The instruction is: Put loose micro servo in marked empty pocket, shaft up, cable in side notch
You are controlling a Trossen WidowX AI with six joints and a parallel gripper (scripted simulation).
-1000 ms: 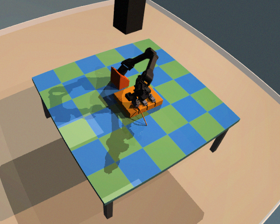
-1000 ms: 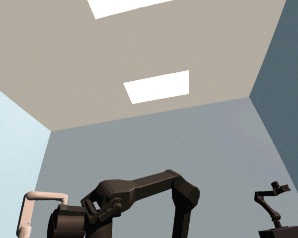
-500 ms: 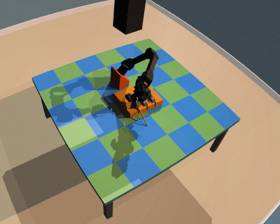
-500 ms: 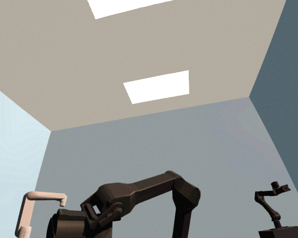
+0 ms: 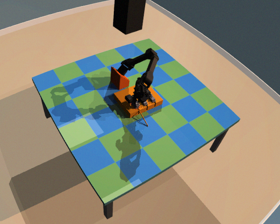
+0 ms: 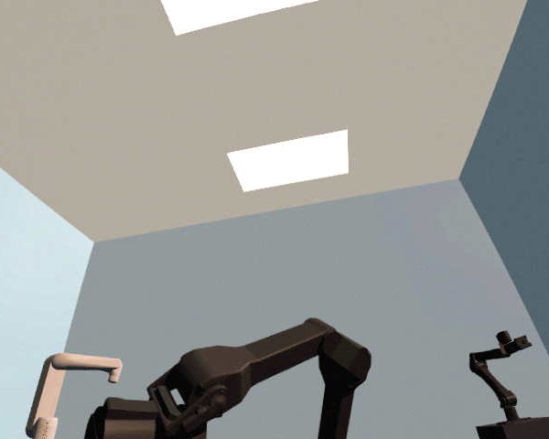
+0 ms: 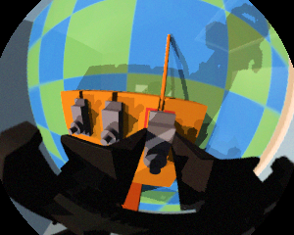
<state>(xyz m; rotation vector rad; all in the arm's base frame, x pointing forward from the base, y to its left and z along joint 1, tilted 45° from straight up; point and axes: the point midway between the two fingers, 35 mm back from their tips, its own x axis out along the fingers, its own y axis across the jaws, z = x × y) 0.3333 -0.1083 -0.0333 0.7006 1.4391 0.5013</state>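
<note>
My gripper [image 7: 159, 133] is shut on the loose grey micro servo [image 7: 161, 126] [image 5: 136, 104], with one dark finger on each side of its body. The servo is at the red-marked pocket [image 7: 146, 118] at one end of the orange deck [image 7: 188, 111] [image 5: 122, 96]. Its dark output shaft end faces up toward the wrist camera. Its orange cable [image 7: 166, 69] [image 5: 143, 118] runs out over the deck's edge, near the side notch, and sticks out beyond it. The servo covers most of the pocket, and I cannot tell whether its ears touch the deck. The exterior view does not show the gripper.
Two fitted grey servos [image 7: 79, 115] [image 7: 112, 118] stand in the same row on the deck, beside the held one. A red-orange panel [image 5: 119, 80] [image 7: 132, 196] stands by the deck on the checkered table [image 5: 173, 115]. The arm [image 5: 150, 67] [image 6: 284, 354] arches above the deck.
</note>
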